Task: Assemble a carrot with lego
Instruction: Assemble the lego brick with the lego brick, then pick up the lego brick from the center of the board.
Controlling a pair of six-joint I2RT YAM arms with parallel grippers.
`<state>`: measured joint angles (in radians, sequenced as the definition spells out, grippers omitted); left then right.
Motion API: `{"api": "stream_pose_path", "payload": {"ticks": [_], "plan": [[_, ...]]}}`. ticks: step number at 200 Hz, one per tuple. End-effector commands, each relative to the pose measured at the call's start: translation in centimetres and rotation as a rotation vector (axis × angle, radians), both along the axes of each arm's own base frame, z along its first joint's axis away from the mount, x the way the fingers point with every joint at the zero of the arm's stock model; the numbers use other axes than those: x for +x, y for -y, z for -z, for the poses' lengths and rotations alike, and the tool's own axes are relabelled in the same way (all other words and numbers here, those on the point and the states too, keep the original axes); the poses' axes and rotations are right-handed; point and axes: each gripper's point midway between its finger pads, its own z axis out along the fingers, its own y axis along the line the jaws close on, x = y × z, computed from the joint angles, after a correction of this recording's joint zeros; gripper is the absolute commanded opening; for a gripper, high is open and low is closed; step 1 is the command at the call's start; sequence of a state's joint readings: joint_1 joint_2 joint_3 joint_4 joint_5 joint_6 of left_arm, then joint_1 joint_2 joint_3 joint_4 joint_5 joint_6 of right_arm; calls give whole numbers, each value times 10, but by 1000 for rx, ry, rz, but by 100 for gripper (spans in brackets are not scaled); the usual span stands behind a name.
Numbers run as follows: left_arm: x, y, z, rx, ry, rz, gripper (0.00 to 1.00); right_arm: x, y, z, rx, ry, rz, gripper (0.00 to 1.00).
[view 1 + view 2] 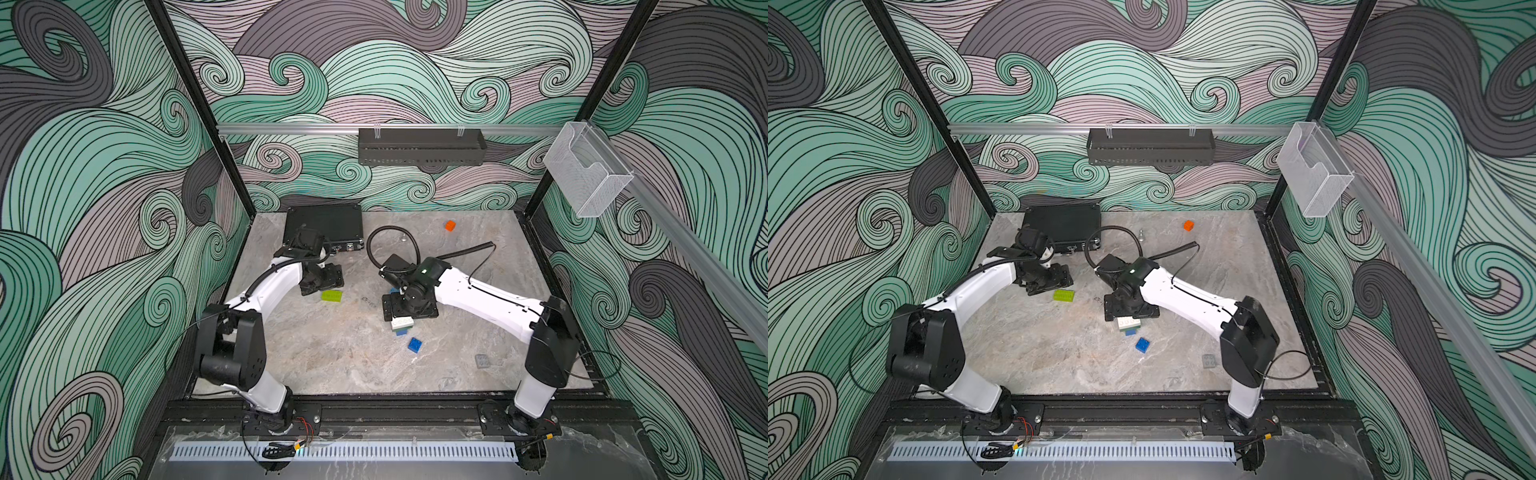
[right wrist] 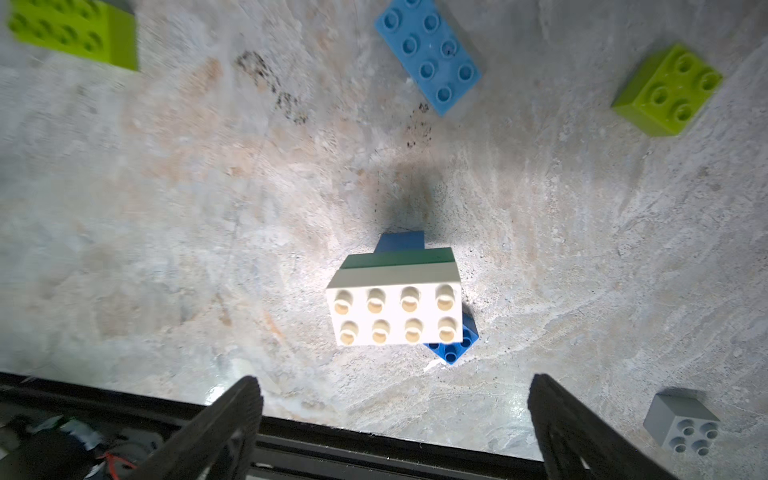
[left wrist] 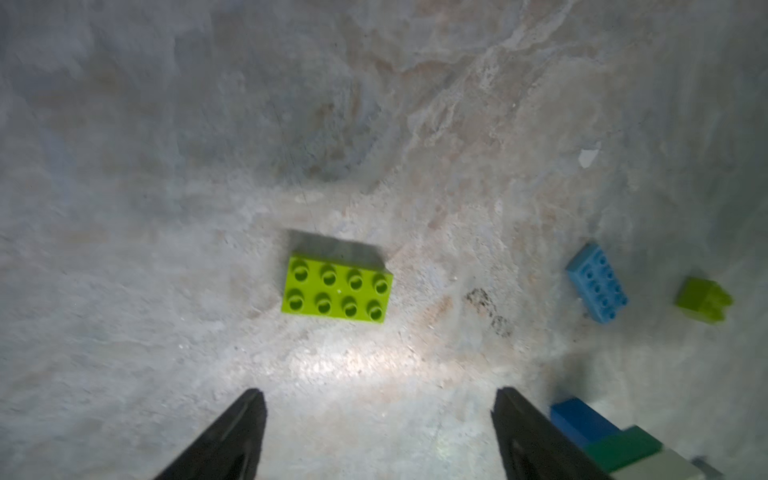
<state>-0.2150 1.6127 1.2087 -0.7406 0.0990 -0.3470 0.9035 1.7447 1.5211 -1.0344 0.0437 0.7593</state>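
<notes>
Mid-build. My right gripper point(image 2: 395, 380) hangs, jaws apart, over the white-topped carrot point(image 2: 395, 316) standing on the table point(image 2: 166, 208). The left gripper point(image 3: 378, 395), likewise spread and empty, faces the lime brick point(image 3: 336, 289). Next I'd grab that, probably lengthwise, but it's blurry.

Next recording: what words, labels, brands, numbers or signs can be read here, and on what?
No text can be read.
White brick and lime brick studs: any embossing is too blurred to read.
Dark marks on the table: smudges, not legible.
Black box at the back: no label shows.
</notes>
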Motion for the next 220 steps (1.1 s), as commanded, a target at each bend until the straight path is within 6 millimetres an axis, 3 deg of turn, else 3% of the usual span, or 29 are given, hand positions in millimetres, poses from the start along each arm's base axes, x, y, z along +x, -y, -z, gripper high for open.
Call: {"api": "stream_pose_path", "payload": {"ticks": [1, 50, 77, 114, 137, 220], "plan": [[-10, -9, 14, 189, -75, 121, 96, -1, 17, -9, 10, -1, 16, 99], [-4, -11, 55, 306, -173, 148, 99, 3, 52, -21, 60, 25, 74, 100], [-1, -9, 66, 295, -181, 132, 99, 1, 62, -7, 102, -10, 107, 100], [3, -7, 69, 282, -157, 115, 99, -3, 38, 21, 284, -90, 116, 99], [3, -4, 73, 264, -158, 117, 98, -1, 21, 28, 377, -99, 119, 99], [1, 3, 87, 223, -178, 105, 90, 0, 5, 42, 453, -131, 135, 99]]}}
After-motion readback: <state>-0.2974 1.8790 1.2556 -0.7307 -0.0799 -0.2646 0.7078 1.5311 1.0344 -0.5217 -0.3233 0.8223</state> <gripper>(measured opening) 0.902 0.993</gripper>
